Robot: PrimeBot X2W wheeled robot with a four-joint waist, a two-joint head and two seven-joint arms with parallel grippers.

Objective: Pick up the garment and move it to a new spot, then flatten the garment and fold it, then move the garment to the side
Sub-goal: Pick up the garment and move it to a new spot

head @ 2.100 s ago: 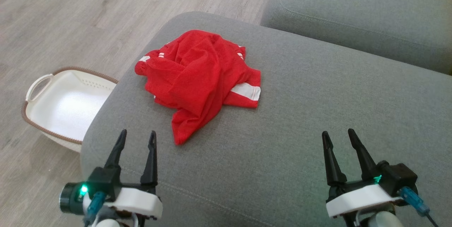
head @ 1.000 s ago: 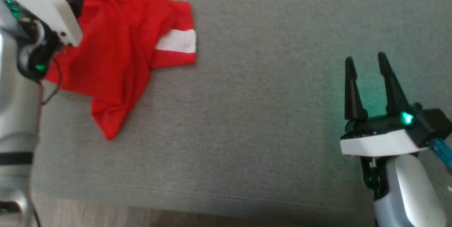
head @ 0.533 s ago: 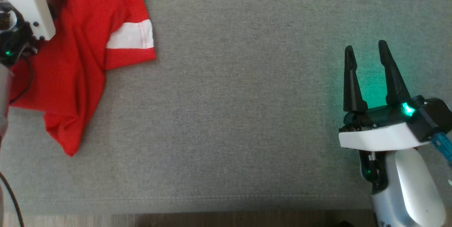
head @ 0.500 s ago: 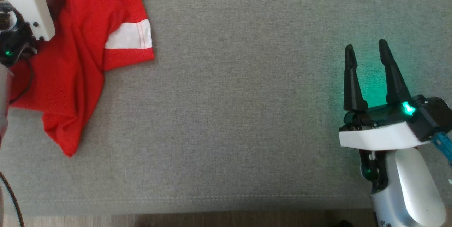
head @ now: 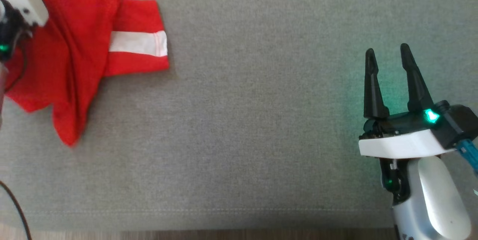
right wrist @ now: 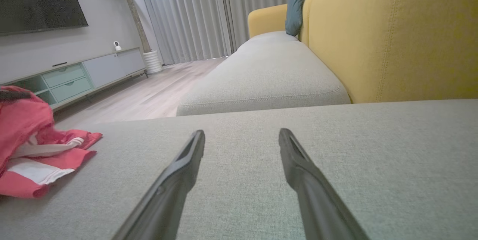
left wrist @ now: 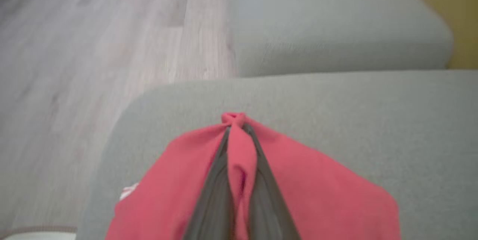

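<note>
Since the left gripper (left wrist: pixel 234 122), apart a moment ago, now pinches a fold of the garment (head: pixel 71 53), bunched at the left end of the cushion (head: pixel 261 139), the lift can likely begin; the right gripper (head: pixel 388 54) hangs open, well apart.

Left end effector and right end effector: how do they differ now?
The left end effector is shut on the red garment; the right end effector is open and empty. The left is wrapped in cloth; the right is over bare cushion. Both have two dark fingers.
</note>
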